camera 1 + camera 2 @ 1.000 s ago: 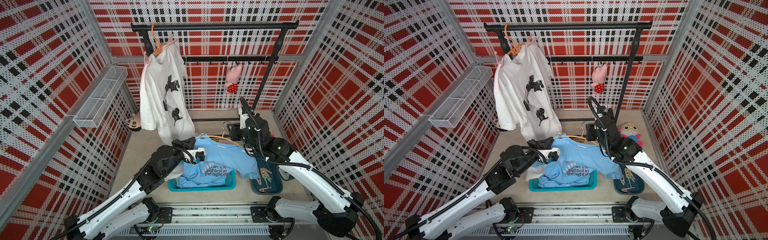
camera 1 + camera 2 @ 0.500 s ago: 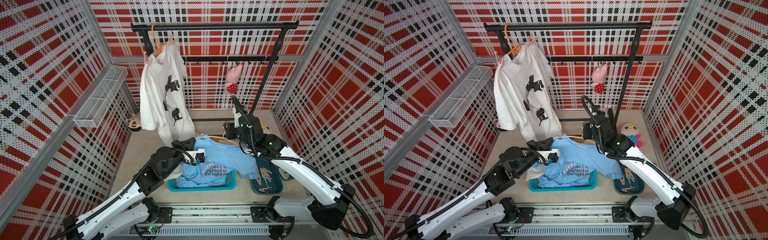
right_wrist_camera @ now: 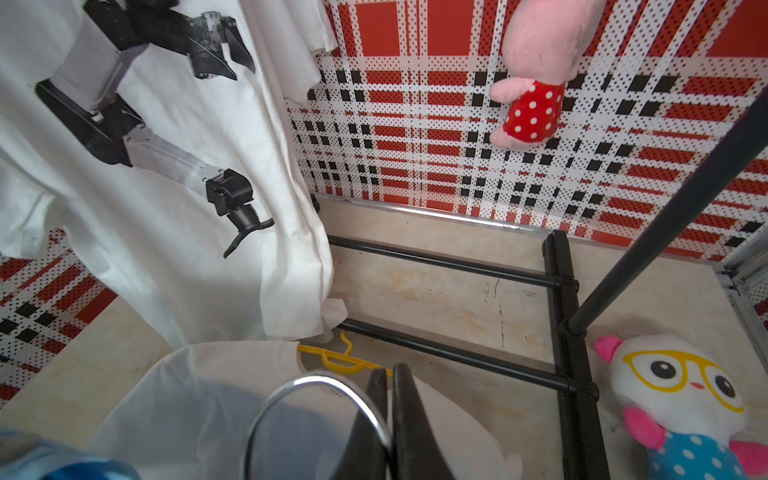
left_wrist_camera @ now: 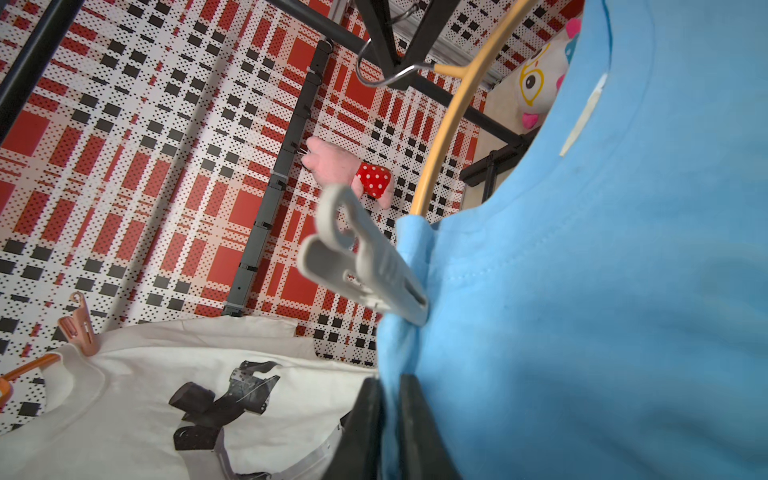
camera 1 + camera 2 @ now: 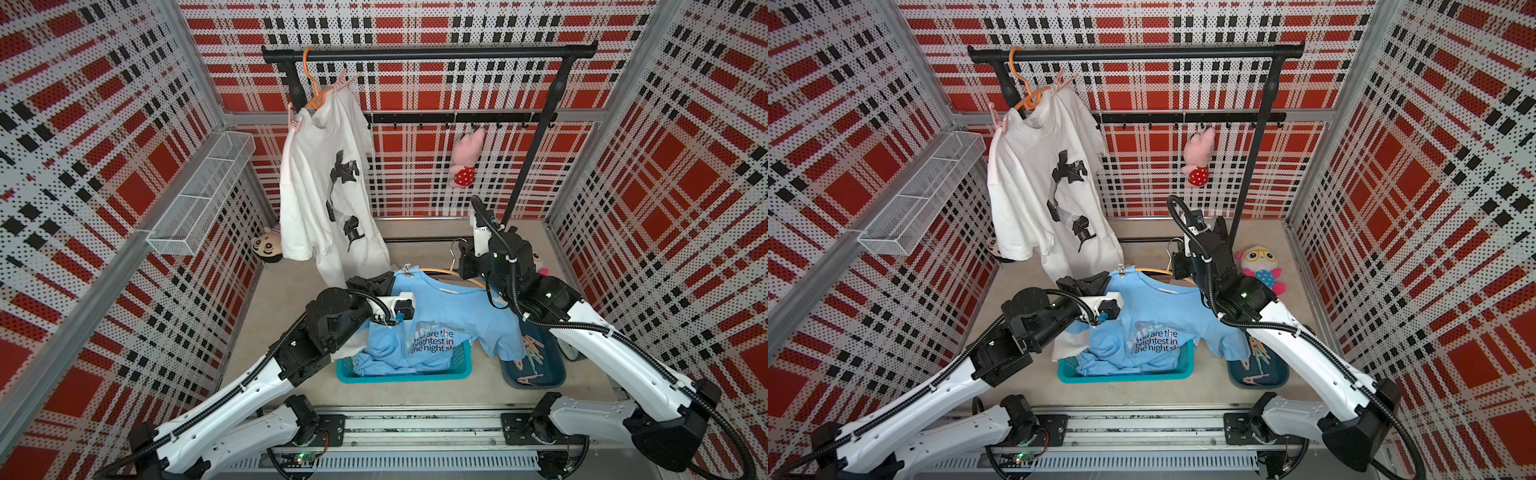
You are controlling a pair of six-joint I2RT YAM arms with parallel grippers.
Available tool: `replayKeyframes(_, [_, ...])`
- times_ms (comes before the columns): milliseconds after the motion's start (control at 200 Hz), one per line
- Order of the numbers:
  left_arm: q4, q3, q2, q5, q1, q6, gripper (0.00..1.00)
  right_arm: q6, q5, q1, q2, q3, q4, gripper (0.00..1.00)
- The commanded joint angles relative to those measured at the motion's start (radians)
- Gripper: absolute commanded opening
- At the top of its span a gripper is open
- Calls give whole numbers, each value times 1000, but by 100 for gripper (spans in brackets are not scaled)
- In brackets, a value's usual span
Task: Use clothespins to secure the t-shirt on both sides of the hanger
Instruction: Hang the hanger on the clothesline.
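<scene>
Blue t-shirt (image 5: 453, 311) on hanger (image 4: 419, 195) draping into basket (image 5: 403, 376) at bench's (image 5: 282, 316) front middle, right gripper (image 3: 389, 374) closed on hanger's hook (image 3: 320, 378), left gripper (image 4: 389, 386) barely parted around shirt cloth, grip unclear, grey clothespin (image 4: 365, 270) clipped on shoulder, clothespins (image 5: 530, 353) in front-right tray (image 5: 557, 374)

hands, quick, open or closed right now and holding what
Left hand: blue t-shirt edge between its fingers; whether it grips cannot be told.
Right hand: closed; hanger hook lies against it, whether pinched cannot be told.
</scene>
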Motion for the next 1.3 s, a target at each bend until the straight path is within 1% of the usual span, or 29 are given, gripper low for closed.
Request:
replayKeyframes(0, [-20,48,2,40,-18,-74,47,-78,-44,3,-71,-28,169,0])
replayKeyframes(35, [-31,64,3,48,-18,-107,53,-90,-49,3,-82,-38,177,0])
replayKeyframes(110, [-68,105,10,78,-17,-159,58,-119,-57,3,-99,-48,192,0])
replayKeyframes(215, [-100,136,13,109,-14,-209,61,-135,-80,2,-115,-69,217,0])
replayKeyframes(281, [-108,146,7,146,8,-257,64,-154,-91,3,-125,-82,238,0])
replayKeyframes(306, [-120,154,6,185,28,-280,66,-159,-118,3,-129,-86,245,0])
replayKeyframes(356, [-150,179,12,289,98,-317,66,-166,-125,2,-140,-93,256,0])
replayKeyframes(456, [-199,217,32,550,259,-393,68,-193,-152,3,-158,-94,268,0])
replayKeyframes(501, [-224,229,44,656,321,-397,68,-198,-171,3,-167,-91,274,0])
replayKeyframes(561, [-248,242,57,732,376,-408,69,-208,-206,2,-179,-82,277,0])
replayKeyframes(596, [-271,250,61,769,404,-392,69,-216,-235,2,-186,-77,277,0])
replayKeyframes(692, [-299,259,67,837,458,-380,69,-227,-298,3,-211,-68,281,0])
replayKeyframes(837, [-382,290,90,861,470,-318,69,-252,-397,3,-239,-58,281,0])
replayKeyframes(972, [-442,313,111,875,470,-280,67,-243,-497,3,-253,-42,270,0])
replayKeyframes(1113, [-494,339,140,875,470,-251,65,-233,-530,4,-258,-32,274,0])
replayKeyframes(1293, [-501,336,142,846,470,-246,63,-240,-565,3,-266,-27,278,0])
